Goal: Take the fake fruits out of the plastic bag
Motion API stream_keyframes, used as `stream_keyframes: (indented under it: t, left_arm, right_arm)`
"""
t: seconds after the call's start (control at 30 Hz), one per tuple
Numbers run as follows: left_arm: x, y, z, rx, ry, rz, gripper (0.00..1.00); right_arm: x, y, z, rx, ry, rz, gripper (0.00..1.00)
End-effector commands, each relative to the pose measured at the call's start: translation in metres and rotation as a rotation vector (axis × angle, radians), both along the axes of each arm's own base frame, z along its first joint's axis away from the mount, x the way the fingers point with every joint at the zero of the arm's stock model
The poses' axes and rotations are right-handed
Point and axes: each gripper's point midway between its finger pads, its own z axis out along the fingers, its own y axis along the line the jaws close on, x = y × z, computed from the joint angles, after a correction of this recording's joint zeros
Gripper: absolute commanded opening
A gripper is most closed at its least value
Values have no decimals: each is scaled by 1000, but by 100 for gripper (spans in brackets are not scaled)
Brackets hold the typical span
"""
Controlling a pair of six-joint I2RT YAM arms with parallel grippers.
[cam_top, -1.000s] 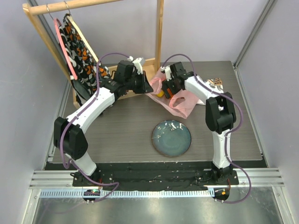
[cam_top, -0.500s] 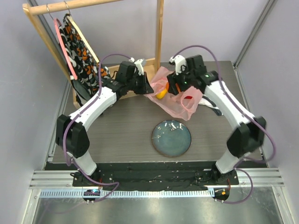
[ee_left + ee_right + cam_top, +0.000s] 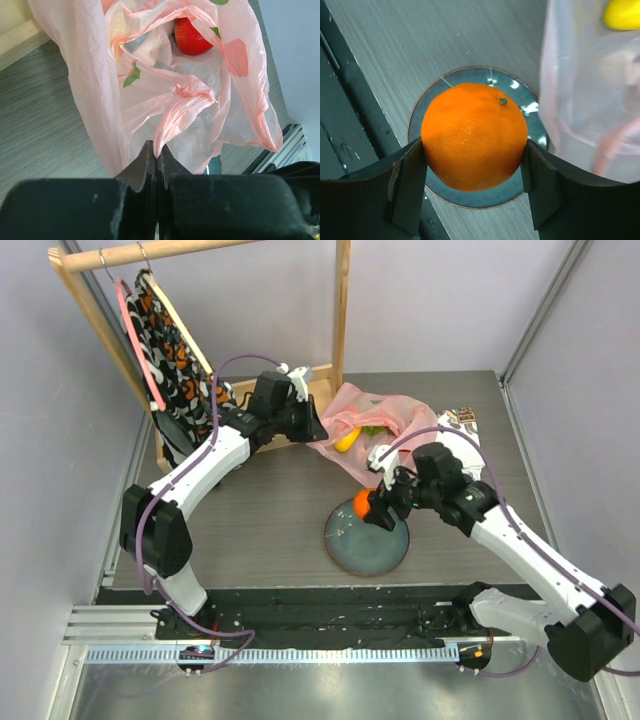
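The pink plastic bag [image 3: 395, 425] lies at the back of the table with its mouth held up. My left gripper [image 3: 318, 430] is shut on a fold of the bag's edge [image 3: 172, 112]. Inside the bag I see a red apple [image 3: 192, 37], a yellow mango [image 3: 347, 440] and something green [image 3: 372, 430]. My right gripper [image 3: 368, 508] is shut on an orange [image 3: 474, 135], its fingers [image 3: 410, 175] pressing both sides. It holds the orange over the far rim of the blue plate [image 3: 350, 555]. The bag [image 3: 585, 90] hangs to the right in the right wrist view.
A wooden rack [image 3: 342, 310] stands at the back left, with a patterned cloth [image 3: 175, 360] on a hanger. A small printed item [image 3: 462, 418] lies right of the bag. The black base rail [image 3: 330, 605] runs along the table's near edge.
My right arm has come out of the bag with the orange and swung forward over the plate. The left gripper has kept its hold on the bag's edge.
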Motion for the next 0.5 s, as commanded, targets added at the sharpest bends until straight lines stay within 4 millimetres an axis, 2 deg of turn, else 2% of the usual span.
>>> stream_keyframes:
  t: [0.0, 0.07, 0.1, 0.2, 0.27, 0.3, 0.47]
  left_arm:
    - [11, 0, 22, -2, -92, -9, 0]
    - [11, 2, 21, 11, -101, -9, 0]
    - [9, 3, 19, 16, -100, -12, 0]
    - [6, 6, 17, 31, -105, -19, 0]
    - [4, 7, 16, 37, -109, -27, 0]
    - [4, 8, 16, 39, -113, -24, 0]
    - [2, 10, 13, 51, -113, -31, 0]
  right_arm:
    - [19, 30, -9, 26, -56, 77, 45]
    - [18, 38, -24, -2, -26, 110, 46]
    - [21, 42, -44, -34, 27, 115, 46]
    - [34, 47, -67, -79, 51, 92, 50]
    - [42, 51, -72, -94, 15, 97, 51]
    - [43, 52, -83, -117, 28, 110, 51]
    - [45, 56, -102, -153, 49, 132, 54]
